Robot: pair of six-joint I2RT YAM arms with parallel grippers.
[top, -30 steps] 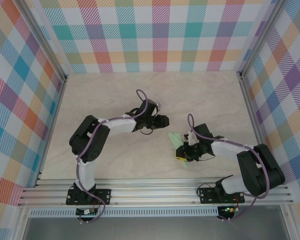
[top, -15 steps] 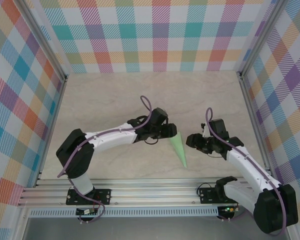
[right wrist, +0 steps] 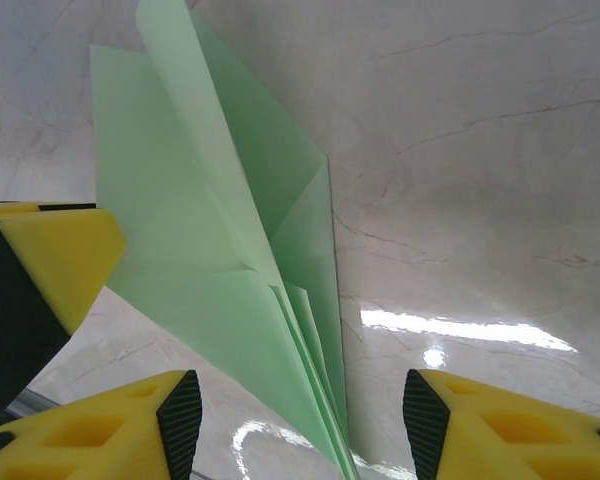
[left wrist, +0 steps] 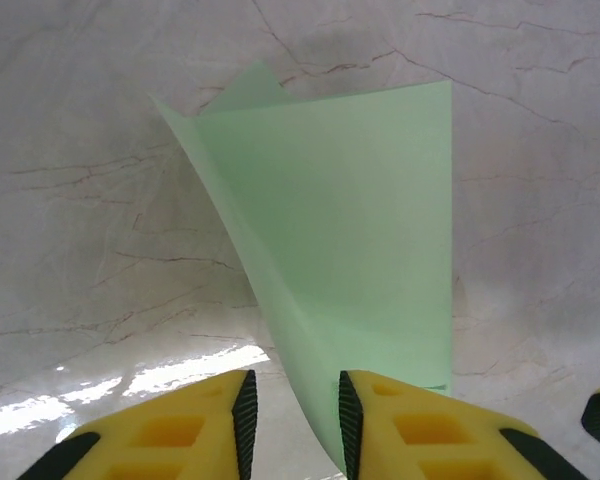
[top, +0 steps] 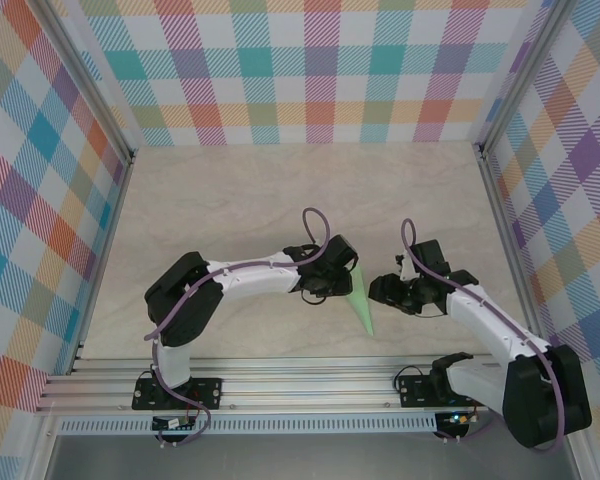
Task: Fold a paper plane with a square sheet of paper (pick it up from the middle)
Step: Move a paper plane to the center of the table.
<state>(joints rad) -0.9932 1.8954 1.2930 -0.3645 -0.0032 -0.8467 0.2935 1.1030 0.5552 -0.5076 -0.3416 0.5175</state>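
Left gripper (left wrist: 297,385): We see its yellow jaws drawn close but not closed. The raised fold of the paper plane (left wrist: 350,230) stands in the narrow gap, against the right-hand pad, with a sliver of table visible on the other side. We read that as no pinch yet.

Right gripper (right wrist: 295,385): The jaws stand wide and grasp nothing. They straddle the narrow end of the plane without touching it.

Both tools, from above: The left gripper (top: 345,287) and the right gripper (top: 378,290) face each other across the plane, one at each flank.

Paper plane (top: 360,300): A slim pale green dart lies on the table between the two grippers, its point toward the arm bases. The right wrist view shows layered flaps meeting along a centre crease, with one wing lifted off the surface.

Table (top: 230,200): Pale, marble-veined and glossy — fenced by checked walls.

Step in hand: We judge the folding all but finished, since the sheet already has the dart's shape. The work now looks like setting the centre crease or the wings.

Next move: We think the left jaws need to close squarely on the upright fold — gently, because thin paper buckles. The right gripper would steady the nose, or stay clear so the plane does not skid.
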